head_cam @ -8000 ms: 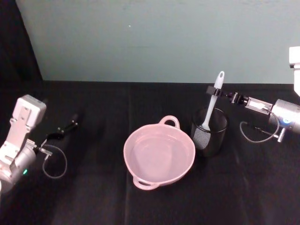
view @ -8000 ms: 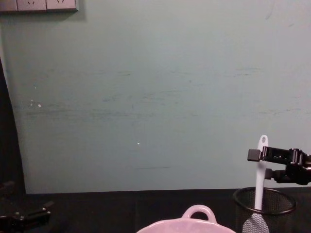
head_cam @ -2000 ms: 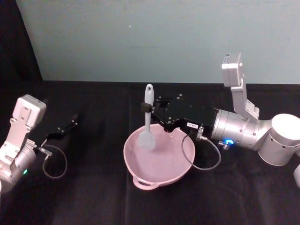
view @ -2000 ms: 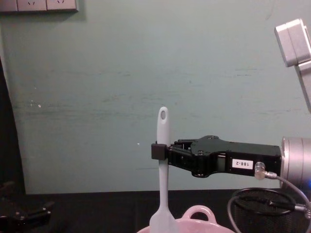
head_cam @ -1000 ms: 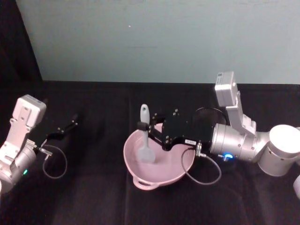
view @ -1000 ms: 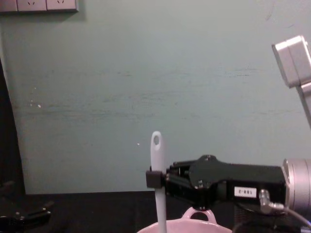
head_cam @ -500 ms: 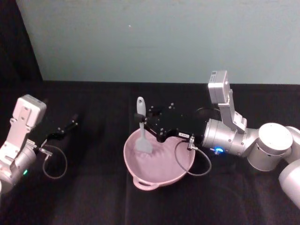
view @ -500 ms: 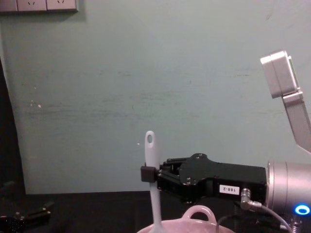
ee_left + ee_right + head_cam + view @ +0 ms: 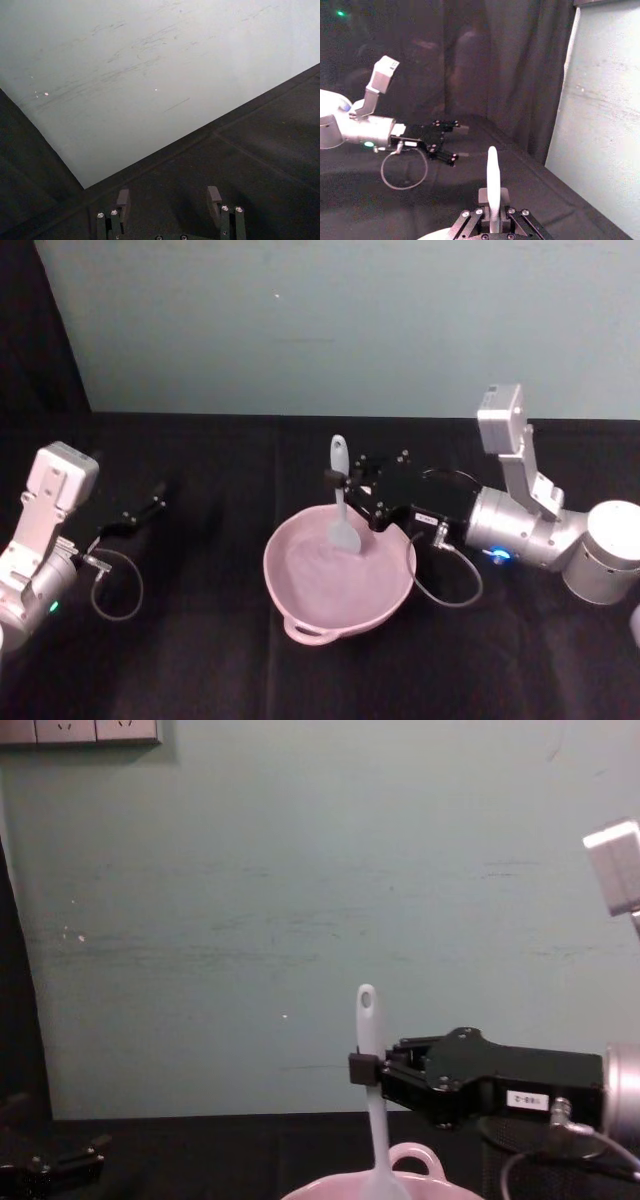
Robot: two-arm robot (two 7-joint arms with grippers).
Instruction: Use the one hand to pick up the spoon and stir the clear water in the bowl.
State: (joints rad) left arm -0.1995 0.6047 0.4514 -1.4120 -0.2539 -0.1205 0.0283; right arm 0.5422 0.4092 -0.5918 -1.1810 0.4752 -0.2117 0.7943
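While right tool (image 9: 337, 478) grips slim spoon (image 9: 341, 504), flat head seemingly in pink bowl (image 9: 268, 562)

A robot lab's test booth: black-clothed table (image 9: 200, 660) across the lower frame, bare teal wall (image 9: 300, 870) above, wall sockets (image 9: 80, 730) in the chest view's upper left, dark curtain (image 9: 40, 320) beside.
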